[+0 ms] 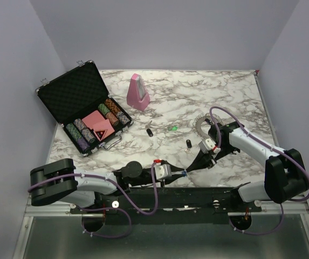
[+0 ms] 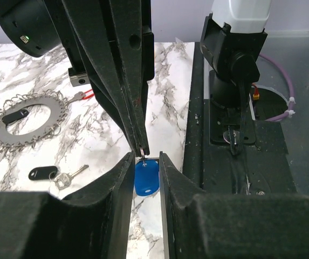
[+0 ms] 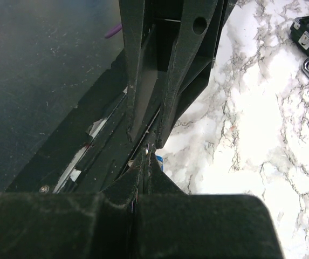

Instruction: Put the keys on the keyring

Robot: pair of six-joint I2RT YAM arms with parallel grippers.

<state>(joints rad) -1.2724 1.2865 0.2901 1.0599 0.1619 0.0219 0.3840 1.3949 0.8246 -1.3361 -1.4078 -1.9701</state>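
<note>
A blue-capped key [image 2: 146, 178] hangs well above the marble near the table's front edge. My right gripper [image 3: 145, 155] is shut on the small wire ring at the key's top. My left gripper [image 2: 146, 160] is closing, with a finger on each side of the blue cap. In the top view the two grippers meet at the blue key [image 1: 184, 174]. The keyring [image 2: 3, 129], a flat silver ring with wire loops round its rim, lies behind on the right half of the table [image 1: 200, 127]. A black-capped key [image 2: 15, 116] rests on it. Another black-capped key [image 2: 43, 172] lies loose in front of it.
An open black poker-chip case [image 1: 84, 110] stands at the back left with a pink metronome [image 1: 137, 93] beside it. A loose black-capped key [image 1: 149, 131] and a small green piece [image 1: 172, 128] lie mid-table. The dark base rail [image 2: 224, 162] runs along the near edge.
</note>
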